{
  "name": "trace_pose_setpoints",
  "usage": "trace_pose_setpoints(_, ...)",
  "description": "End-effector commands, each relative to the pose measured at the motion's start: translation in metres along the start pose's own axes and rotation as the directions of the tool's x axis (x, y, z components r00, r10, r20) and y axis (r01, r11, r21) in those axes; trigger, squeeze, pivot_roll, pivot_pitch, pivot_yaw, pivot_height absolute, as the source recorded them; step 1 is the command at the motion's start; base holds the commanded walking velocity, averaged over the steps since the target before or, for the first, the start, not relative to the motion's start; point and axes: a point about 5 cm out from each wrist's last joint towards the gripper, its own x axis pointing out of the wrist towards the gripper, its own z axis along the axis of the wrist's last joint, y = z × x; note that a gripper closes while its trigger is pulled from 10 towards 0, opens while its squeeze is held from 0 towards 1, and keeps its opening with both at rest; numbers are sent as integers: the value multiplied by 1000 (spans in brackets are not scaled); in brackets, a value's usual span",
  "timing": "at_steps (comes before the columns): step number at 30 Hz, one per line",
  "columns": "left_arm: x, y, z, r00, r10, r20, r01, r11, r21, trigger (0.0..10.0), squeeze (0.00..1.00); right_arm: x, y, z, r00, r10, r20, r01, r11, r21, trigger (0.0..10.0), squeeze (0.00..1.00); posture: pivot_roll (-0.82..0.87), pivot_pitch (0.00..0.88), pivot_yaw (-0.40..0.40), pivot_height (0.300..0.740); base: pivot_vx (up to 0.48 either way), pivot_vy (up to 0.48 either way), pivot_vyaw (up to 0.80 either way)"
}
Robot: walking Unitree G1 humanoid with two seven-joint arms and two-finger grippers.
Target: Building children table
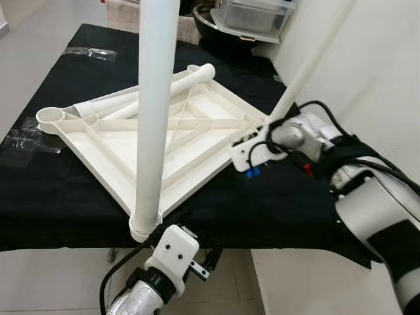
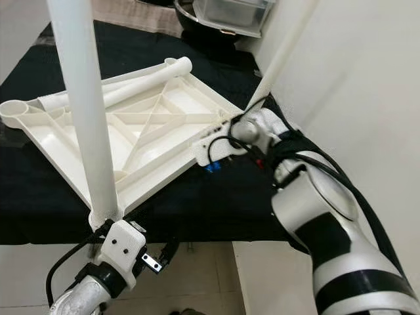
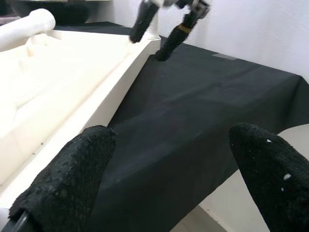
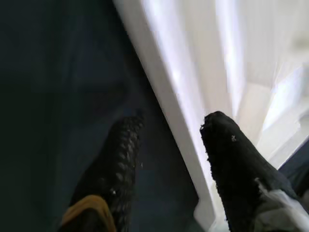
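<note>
1. I see the white tabletop (image 1: 164, 141) lying upside down on the black cloth (image 1: 59, 197), ribs up, one corner reaching the cloth's near edge.
2. One leg (image 1: 156, 111) stands upright in that near corner socket; a second leg (image 1: 314, 62) rises from the right corner, close to the white wall (image 1: 380, 72).
3. Two loose legs (image 1: 151, 95) lie across the far side of the tabletop.
4. My left gripper (image 3: 169, 179) sits just below the near corner, fingers spread wide around nothing, one beside the tabletop's edge.
5. My right gripper (image 4: 169, 154) is at the right corner, fingers apart, straddling the tabletop's rim.
6. Open cloth lies between the two grippers.
</note>
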Motion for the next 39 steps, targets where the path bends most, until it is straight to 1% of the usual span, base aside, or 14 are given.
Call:
trace_pose_setpoints(1,0,-1,-5,1000,-2,-11,2,1000,-10,10000,0,-9,4,-15,997,-60,51,50,984,171,10000,0,38,24,-209,740,0,0,0)
trace_pose_setpoints(5,1,9,-11,998,40,-44,-39,999,10,10000,0,-20,15,-33,943,-266,201,132,852,507,10000,0,37,9,-185,740,0,0,0)
trace_pose_setpoints(7,1,10,-12,998,41,-46,-40,999,9,10000,0,-20,19,-35,923,-314,222,141,813,564,10000,0,37,9,-185,740,0,0,0)
trace_pose_setpoints(11,2,15,-17,997,38,-72,-37,999,11,10000,0,-8,55,-37,804,-560,197,157,521,839,10000,0,32,0,-145,740,0,0,0)
trace_pose_setpoints(12,2,15,-17,997,38,-72,-37,999,11,10000,0,-8,55,-37,804,-560,197,157,521,839,10000,0,32,0,-145,740,0,0,0)
trace_pose_setpoints(13,2,17,-18,996,36,-76,-35,999,16,10000,0,-6,66,-35,785,-599,157,171,454,875,10000,0,30,0,-133,740,0,0,0)
trace_pose_setpoints(16,3,21,-22,995,33,-89,-30,999,29,10000,0,1,101,-24,678,-732,-69,265,156,952,10000,0,34,0,-116,740,0,0,0)
trace_pose_setpoints(18,3,21,-22,995,33,-89,-30,999,29,10000,0,1,101,-24,678,-732,-69,265,156,952,10000,0,34,0,-116,740,0,0,0)
trace_pose_setpoints(20,4,24,-25,994,41,-99,-38,999,35,10000,0,5,124,-10,614,-759,-214,315,-13,949,10000,0,47,0,-112,740,0,0,0)
trace_pose_setpoints(22,4,24,-25,994,41,-99,-38,999,35,10000,0,5,124,-10,614,-759,-214,315,-13,949,10000,0,47,0,-112,740,0,0,0)
trace_pose_setpoints(23,4,26,-25,994,48,-99,-45,998,32,10000,0,8,136,-2,600,-746,-289,332,-96,938,10000,0,49,0,-109,740,0,0,0)
trace_pose_setpoints(25,4,28,-25,993,59,-103,-57,998,27,10000,0,11,145,9,592,-734,-333,375,-115,920,10000,0,50,0,-106,740,0,0,0)
trace_pose_setpoints(32,2,28,-22,993,63,-96,-61,998,23,10000,0,12,170,50,642,-724,-254,282,-86,956,10000,0,66,0,-101,740,0,0,0)
trace_pose_setpoints(39,0,29,-26,992,69,-106,-68,998,16,10000,0,12,182,66,688,-655,-313,274,-165,947,10000,0,65,0,-93,740,0,0,0)
